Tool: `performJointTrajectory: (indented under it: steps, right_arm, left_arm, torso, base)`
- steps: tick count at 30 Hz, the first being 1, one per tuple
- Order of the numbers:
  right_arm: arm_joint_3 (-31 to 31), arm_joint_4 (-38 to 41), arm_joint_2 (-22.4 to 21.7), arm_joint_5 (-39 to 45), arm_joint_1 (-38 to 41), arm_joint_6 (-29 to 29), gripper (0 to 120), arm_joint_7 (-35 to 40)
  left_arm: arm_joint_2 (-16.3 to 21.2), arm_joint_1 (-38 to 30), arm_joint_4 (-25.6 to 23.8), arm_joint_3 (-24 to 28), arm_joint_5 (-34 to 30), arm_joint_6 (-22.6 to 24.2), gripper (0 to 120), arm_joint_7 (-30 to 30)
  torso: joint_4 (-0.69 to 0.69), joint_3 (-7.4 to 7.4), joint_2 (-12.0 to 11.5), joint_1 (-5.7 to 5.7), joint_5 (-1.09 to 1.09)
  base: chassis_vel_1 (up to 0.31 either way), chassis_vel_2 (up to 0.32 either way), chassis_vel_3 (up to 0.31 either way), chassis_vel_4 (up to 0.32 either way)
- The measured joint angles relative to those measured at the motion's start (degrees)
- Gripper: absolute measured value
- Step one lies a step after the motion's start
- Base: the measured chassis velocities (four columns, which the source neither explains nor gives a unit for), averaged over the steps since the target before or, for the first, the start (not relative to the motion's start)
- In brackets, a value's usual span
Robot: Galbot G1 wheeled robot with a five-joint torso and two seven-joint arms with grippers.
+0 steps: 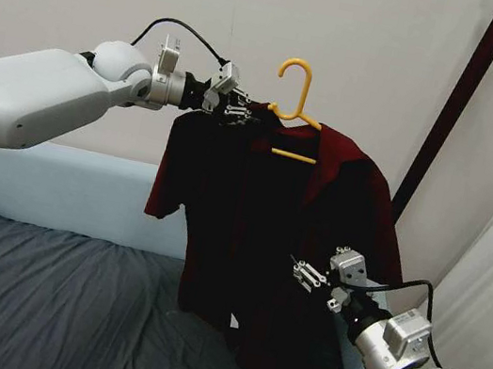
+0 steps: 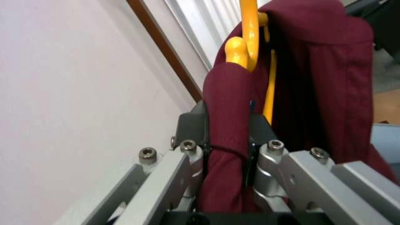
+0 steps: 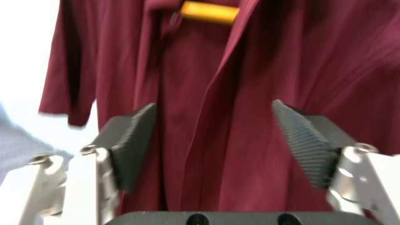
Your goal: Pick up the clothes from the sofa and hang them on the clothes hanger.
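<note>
Two claws are busy with one dark red shirt (image 1: 269,217), which hangs in the air over the grey sofa (image 1: 35,300); whether its lower hem touches the sofa's edge I cannot tell. The shirt is draped over a yellow hanger (image 1: 295,83), whose hook stands free above the collar and hangs on nothing. I judge that the putting-on is almost finished and that the step in hand is to settle the cloth properly on the hanger. The left claw (image 1: 234,108) is up at the shirt's shoulder, closed on a fold of the red cloth just beside the hanger's end, and it seems to carry the whole weight. In the left wrist view the fold is pinched between its fingers (image 2: 190,124), but I cannot see if the hanger's arm is inside that fold. The right claw (image 1: 325,267) is low, near the shirt's front, wide open, with its ribbed pads (image 3: 303,140) on either side of the front opening and apart from the cloth. To do this well, the left grip should be firm and level, because the hanger may tip or slide out of the cloth. The right claw should close on one front edge only and pull gently downward, not sideways, so that the collar sits centred under the hook.
</note>
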Motion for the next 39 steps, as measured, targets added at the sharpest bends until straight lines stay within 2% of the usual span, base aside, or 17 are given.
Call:
performJointTrajectory:
  steps: [6, 13, 18, 19, 22, 24, 26, 28, 30, 32, 37, 38, 39]
  right_arm:
    - [-1.79, -0.36, -0.85, 8.26, 10.6, 0.19, 99, 4.47]
    - [-4.42, -0.86, -0.73, 14.42, 16.63, -0.45, 100, 7.12]
    - [-5.12, -1.44, 0.36, 17.54, 17.15, -1.55, 82, 8.71]
    - [-5.12, -1.44, 0.36, 17.54, 17.15, -1.55, 82, 8.71]
    - [-5.21, -1.83, 0.92, 18.68, 16.99, -1.55, 67, 8.92]
    - [-5.23, -1.98, 1.03, 18.74, 16.99, -1.37, 64, 8.92]
    - [-5.25, -2.22, 1.09, 18.36, 16.99, -0.75, 53, 8.79]
    - [-5.28, -2.24, 1.04, 17.98, 16.94, -0.56, 50, 8.62]
    - [-5.61, -2.55, 0.95, 16.06, 16.66, 0.35, 39, 7.87]
    - [-5.76, -2.75, 0.95, 15.16, 16.6, 0.73, 35, 7.53]
    - [-6.25, -2.92, 0.88, 13.82, 16.84, 1.45, 12, 6.66]
    - [-6.25, -2.92, 0.88, 13.82, 16.84, 1.45, 12, 6.66]
    - [-6.3, -2.8, 0.77, 13.75, 16.87, 1.51, 7, 6.61]
  left_arm:
    - [0.65, 1.11, -2.72, -1.22, 0.42, 0.64, 10, -1.23]
    - [0.78, 1.75, -3.69, -1.39, 0.98, 0.78, 10, -1.31]
    - [0.63, 2.93, -4.65, -2.04, 1.37, 0.84, 10, -1.45]
    - [0.63, 2.93, -4.65, -2.04, 1.37, 0.84, 10, -1.45]
    - [1.0, 3.44, -5.23, -2.22, 1.41, 1.05, 10, -1.54]
    - [1.02, 3.5, -5.26, -2.22, 1.46, 1.07, 10, -1.54]
    - [1.01, 3.56, -5.12, -2.22, 1.49, 1.08, 10, -1.54]
    - [0.98, 3.56, -4.96, -2.22, 1.49, 1.08, 10, -1.54]
    - [0.63, 3.56, -4.37, -2.5, 1.49, 1.09, 10, -1.46]
    - [0.46, 3.49, -4.09, -2.56, 1.46, 1.1, 10, -1.42]
    - [0.15, 2.84, -3.98, -1.68, 1.36, 1.1, 10, -1.24]
    - [0.15, 2.84, -3.98, -1.68, 1.36, 1.1, 10, -1.24]
    - [0.15, 2.9, -4.11, -1.6, 1.34, 1.1, 10, -1.24]
  torso:
    - [-0.02, 0.0, 0.0, 0.0, 0.0]
    - [0.0, 0.0, 0.0, 0.0, 0.0]
    - [-0.03, 0.0, 0.0, 0.0, 0.02]
    - [-0.03, 0.0, 0.0, 0.0, 0.02]
    - [0.0, 0.0, 0.0, 0.0, 0.01]
    - [0.0, 0.0, 0.0, 0.0, 0.0]
    - [-0.01, 0.0, 0.0, 0.0, 0.01]
    - [-0.02, 0.0, 0.0, 0.0, 0.01]
    - [-0.01, 0.0, 0.0, 0.0, 0.01]
    - [-0.02, 0.0, 0.0, 0.0, 0.01]
    - [-0.02, 0.0, 0.0, 0.0, 0.02]
    - [-0.02, 0.0, 0.0, 0.0, 0.02]
    - [-0.02, 0.0, 0.0, 0.0, 0.01]
  base:
    - [0.0, 0.0, 0.0, 0.0]
    - [0.0, 0.0, 0.0, 0.0]
    - [0.0, 0.0, 0.0, 0.0]
    - [0.0, 0.0, 0.0, 0.0]
    - [0.0, 0.0, 0.0, 0.0]
    - [0.0, 0.0, 0.0, 0.0]
    - [0.0, 0.0, 0.0, 0.0]
    - [0.0, 0.0, 0.0, 0.0]
    - [0.0, 0.0, 0.0, 0.0]
    - [0.0, 0.0, 0.0, 0.0]
    - [0.0, 0.0, 0.0, 0.0]
    - [0.0, 0.0, 0.0, 0.0]
    - [0.0, 0.0, 0.0, 0.0]
